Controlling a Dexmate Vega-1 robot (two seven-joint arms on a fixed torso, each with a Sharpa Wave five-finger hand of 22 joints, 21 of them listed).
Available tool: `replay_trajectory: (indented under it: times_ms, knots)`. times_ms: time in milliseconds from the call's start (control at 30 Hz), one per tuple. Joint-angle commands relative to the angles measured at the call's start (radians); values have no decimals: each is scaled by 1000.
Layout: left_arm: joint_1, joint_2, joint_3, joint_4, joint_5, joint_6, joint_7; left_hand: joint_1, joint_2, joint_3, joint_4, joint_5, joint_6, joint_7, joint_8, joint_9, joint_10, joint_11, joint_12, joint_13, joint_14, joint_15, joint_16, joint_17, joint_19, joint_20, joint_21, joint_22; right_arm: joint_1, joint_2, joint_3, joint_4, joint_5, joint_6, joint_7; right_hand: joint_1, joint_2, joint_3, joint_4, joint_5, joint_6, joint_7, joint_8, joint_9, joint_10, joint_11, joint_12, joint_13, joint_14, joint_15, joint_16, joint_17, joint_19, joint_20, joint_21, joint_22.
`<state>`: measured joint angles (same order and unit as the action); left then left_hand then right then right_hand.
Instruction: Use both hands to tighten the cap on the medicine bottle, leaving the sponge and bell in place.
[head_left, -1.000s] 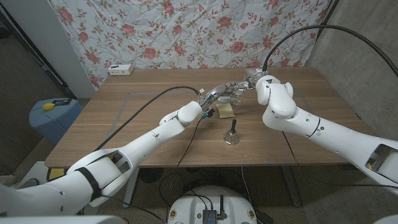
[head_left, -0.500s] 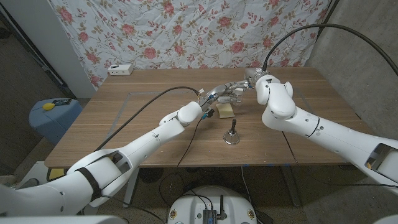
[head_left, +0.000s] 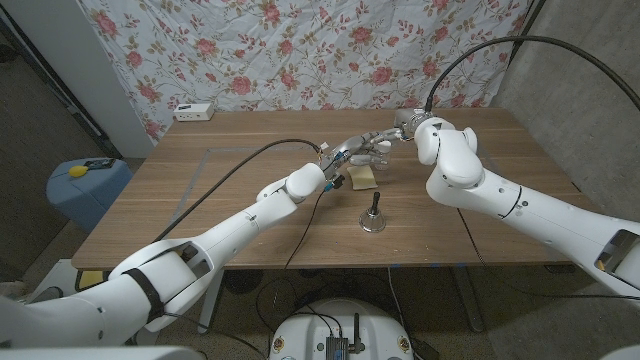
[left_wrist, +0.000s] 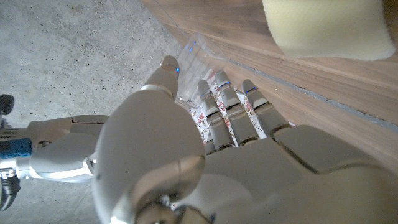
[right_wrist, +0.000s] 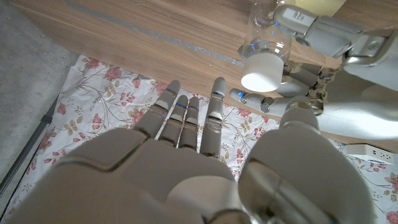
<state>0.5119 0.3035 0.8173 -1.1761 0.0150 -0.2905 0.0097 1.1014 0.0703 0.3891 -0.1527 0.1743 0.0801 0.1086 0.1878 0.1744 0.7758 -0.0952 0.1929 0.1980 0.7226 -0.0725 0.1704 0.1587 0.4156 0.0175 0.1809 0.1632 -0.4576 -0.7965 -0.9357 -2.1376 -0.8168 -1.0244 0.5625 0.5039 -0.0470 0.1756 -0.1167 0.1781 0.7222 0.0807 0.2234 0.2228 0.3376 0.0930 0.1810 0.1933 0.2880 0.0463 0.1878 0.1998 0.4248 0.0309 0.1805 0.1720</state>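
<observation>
Bottle (right_wrist: 264, 34) clear, white cap (right_wrist: 261, 73) on, held above table (head_left: 240, 190) near far middle, gripped by left hand (head_left: 345, 155). Right hand (head_left: 385, 140) just beside cap, fingers (right_wrist: 214, 112) extended and apart, not touching it, holding nothing. Sponge (head_left: 362, 177) on table just beside left hand. Bell (head_left: 373, 213) upright, nearer robot, apart from sponge.

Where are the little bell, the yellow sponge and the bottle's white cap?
bell (head_left: 373, 214): head view, on its black handle.
sponge (left_wrist: 323, 28): left wrist view, on its flat yellow face.
cap (right_wrist: 260, 73): right wrist view, on its white round end.
</observation>
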Motion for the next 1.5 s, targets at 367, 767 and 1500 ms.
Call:
replay_trajectory:
  times_ms: [367, 767, 1500]
  knots:
    - [1, 3, 2, -9, 7, 3, 4, 3, 15, 14, 0, 3, -2, -7, 2, 5, 17, -15, 7, 1, 4, -36, 1, 1, -4, -1, 4, 3, 31, -68, 78, -9, 210, 142, 70, 92, 19, 48, -45, 15, -119, -10, -37, -3, -100, 6, -1, 6, -79, 11, -4, -3, -49, -5, 5, 1]
    - [-5, 0, 6, -5, 9, 1, -2, 1, 14, 18, -1, 3, -1, -8, 2, 5, 15, -10, 6, 1, 3, -37, 1, 1, -5, -2, 4, 3, 44, -90, 94, -7, 271, 177, 68, 166, 25, 82, -63, 24, -159, -27, -35, -4, -135, 3, 2, 6, -105, 12, -2, -4, -71, -22, 4, 1]
    - [-6, -4, 11, -2, 9, 0, -10, -4, 12, 23, -1, 2, 0, -12, 2, 5, 14, -10, 6, 1, 3, -38, 1, 1, -6, -2, 4, 3, 65, -99, 81, 6, 291, 182, 63, 335, 34, 160, -69, 17, -83, -71, 3, -6, -115, -23, 21, 6, -83, -19, 15, -6, -47, -37, 17, -1]
